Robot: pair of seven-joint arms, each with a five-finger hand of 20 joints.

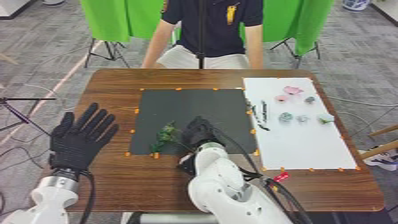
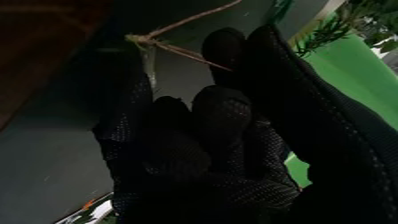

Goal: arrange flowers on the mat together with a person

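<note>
Head view: you had gray carpet (image 1: pixel 355 55) around the bench and green drapes (image 1: pixel 107 20) behind its far side. Brown wooden table (image 1: pixel 115 185) under everything, grain showing. You had a white sheet (image 1: pixel 302 150) on its right, likely as the supply area, and a dark mat (image 1: pixel 191 107) in the middle, likely the spot to build on, within both sides' reach.

Your left hand (image 1: pixel 78 140) was at the table's left side, straight and spread, holding nothing; looked parked to keep out of the right arm's way. Your right hand (image 1: pixel 200 132) was low at the mat's near part, just beside the green sprig (image 1: pixel 166 134), probably there to set or adjust it. You couldn't tell if it was pinching the stem or just next to it. Right wrist view gave you a forked brown twig (image 2: pixel 182 22) close to that glove; grip unclear.

Sprig lay on the mat's near left part, leafy end to the left. You had dark sprigs (image 1: pixel 259 115) along the sheet's left edge, then pink flowers (image 1: pixel 292 90) and pale blue flowers (image 1: pixel 285 117) spaced out on its far half, presumably for easy single picks. Orange tabs (image 1: pixel 156 156) sat along the mat's edge, likely to pin it flat
</note>
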